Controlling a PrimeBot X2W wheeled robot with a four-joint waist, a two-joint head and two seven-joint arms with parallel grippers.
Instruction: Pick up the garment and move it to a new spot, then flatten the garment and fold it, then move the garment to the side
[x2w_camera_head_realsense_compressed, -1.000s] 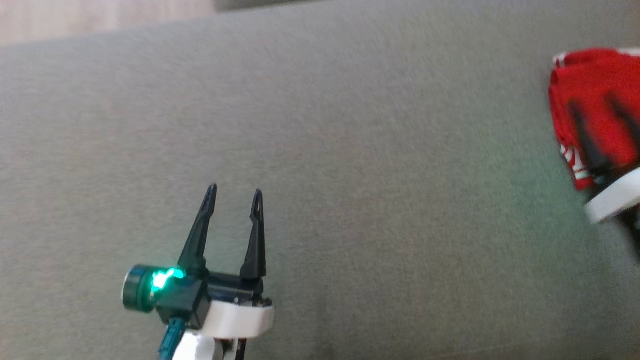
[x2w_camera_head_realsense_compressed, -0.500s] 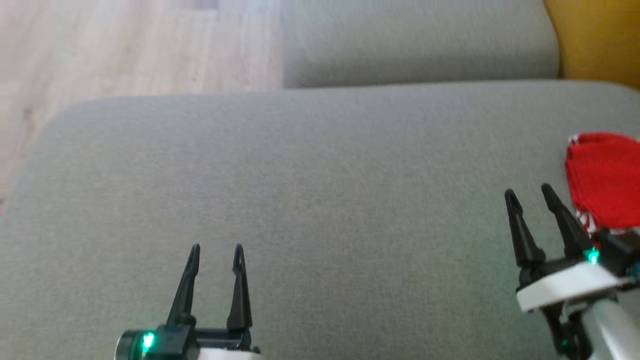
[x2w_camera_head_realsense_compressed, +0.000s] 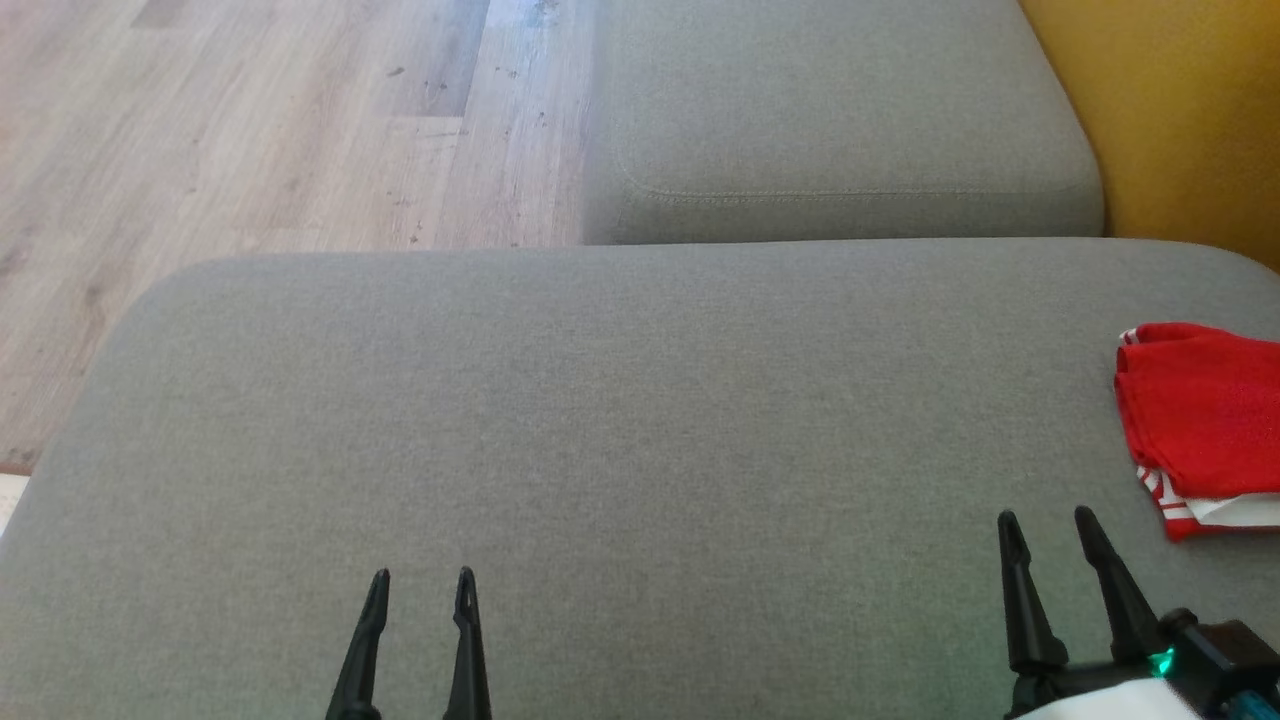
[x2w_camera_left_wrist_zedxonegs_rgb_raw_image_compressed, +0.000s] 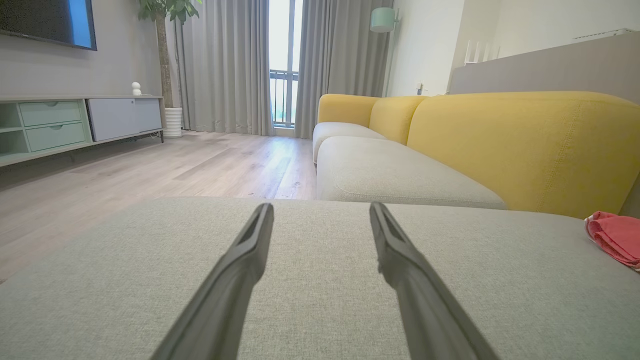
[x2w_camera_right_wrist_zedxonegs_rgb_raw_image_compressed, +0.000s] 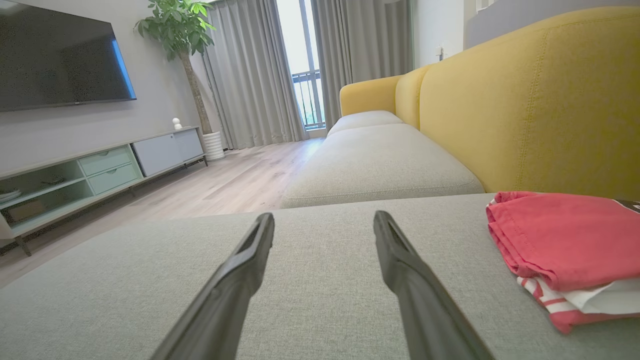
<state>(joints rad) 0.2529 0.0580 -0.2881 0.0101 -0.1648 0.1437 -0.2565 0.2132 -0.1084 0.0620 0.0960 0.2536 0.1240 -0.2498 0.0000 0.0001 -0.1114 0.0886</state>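
Garment (x2w_camera_head_realsense_compressed: 1200, 420) lies folded, striped hem toward robot, axis unclear; left hand (x2w_camera_head_realsense_compressed: 422, 575), right hand (x2w_camera_head_realsense_compressed: 1045, 515) released.

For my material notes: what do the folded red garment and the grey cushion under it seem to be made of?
Folded red garment: probably soft cotton-like cloth, matte; limp rounded folds, white striped edge. Grey seat cushion: apparently coarse woven upholstery, matte; fine weave grain shows.

garment (x2w_camera_head_realsense_compressed: 1200, 420) on seat (x2w_camera_head_realsense_compressed: 600, 420), far right | left gripper (x2w_camera_head_realsense_compressed: 422, 575) at seat front, left of middle | right gripper (x2w_camera_head_realsense_compressed: 1044, 515) at seat front right, near garment, apart from it | cushion (x2w_camera_head_realsense_compressed: 840, 110) behind seat | floor (x2w_camera_head_realsense_compressed: 250, 130) left of cushion and seat | backrest (x2w_camera_head_realsense_compressed: 1160, 110) right of cushion
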